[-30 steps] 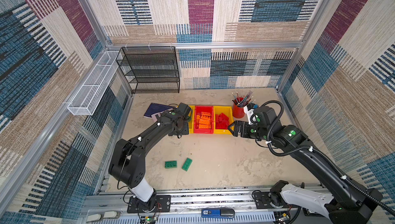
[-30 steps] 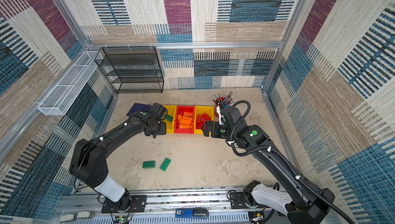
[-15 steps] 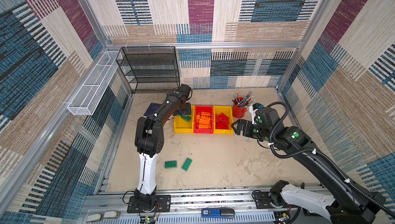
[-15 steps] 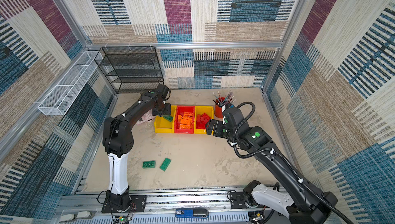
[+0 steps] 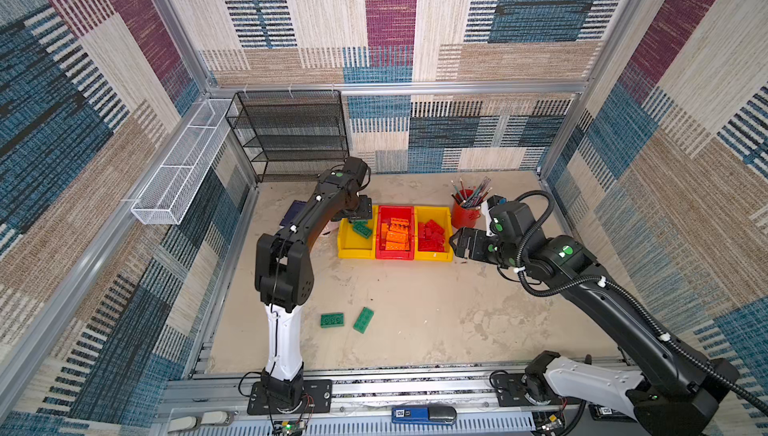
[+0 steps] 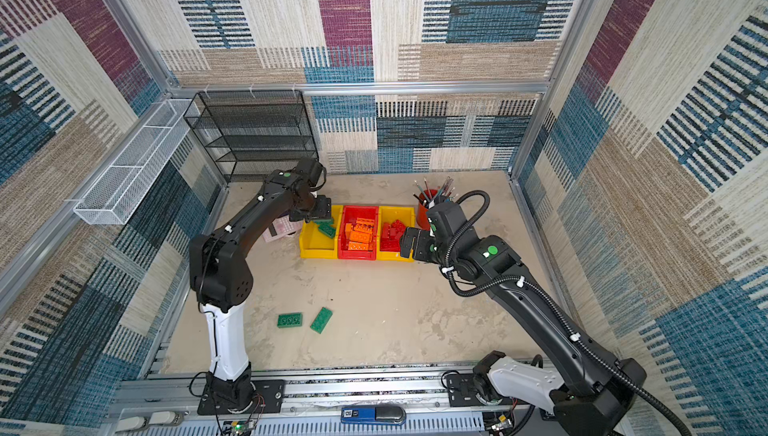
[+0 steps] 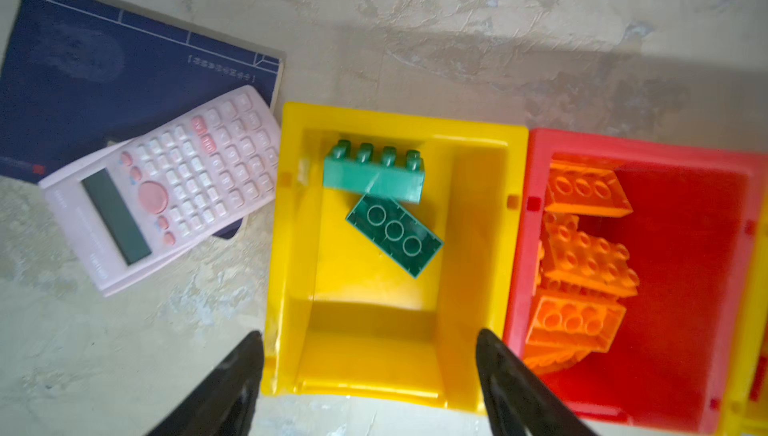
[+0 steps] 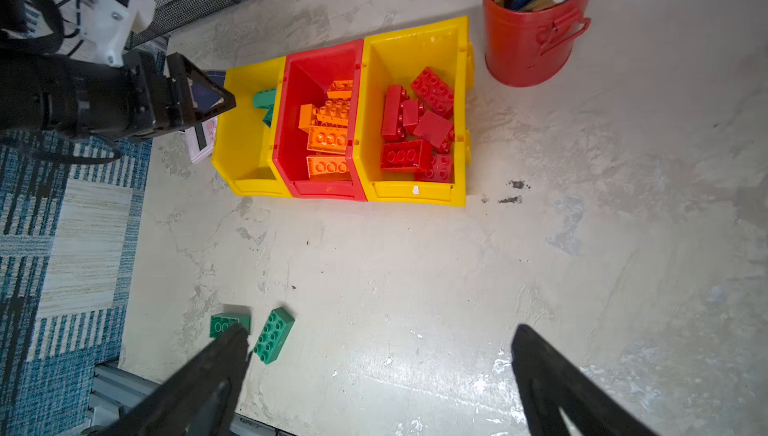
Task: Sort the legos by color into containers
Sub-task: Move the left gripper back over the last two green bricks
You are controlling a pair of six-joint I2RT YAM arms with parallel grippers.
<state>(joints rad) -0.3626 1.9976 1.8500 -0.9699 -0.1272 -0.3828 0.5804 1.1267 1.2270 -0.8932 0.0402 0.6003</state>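
Three containers stand side by side at the back of the table. The left yellow bin [image 5: 353, 250] holds two green legos [image 7: 395, 236], one leaning on the other. The red bin [image 5: 395, 256] holds orange legos [image 5: 395, 236]. The right yellow bin [image 5: 434, 257] holds red legos [image 5: 432, 234]. Over the left yellow bin's far end my left gripper [image 5: 359, 215] hangs open and empty, as its wrist view shows [image 7: 369, 336]. Two more green legos [image 5: 332, 320] [image 5: 363, 320] lie on the table near the front. Beside the right yellow bin my right gripper [image 5: 459, 242] is wide open with nothing in it [image 8: 380, 330].
A red pencil cup [image 5: 465, 213] stands just behind the right gripper. A pink calculator [image 7: 166, 188] lies on a blue notebook [image 7: 104, 80] left of the bins. A black mesh shelf [image 5: 291, 134] is at the back left, and a white wire basket [image 5: 183, 159] hangs on the left wall.
My left arm swung from beside the bins to over the left yellow bin, opened its jaws and let a green lego drop in. The right gripper drew back slightly to the right.
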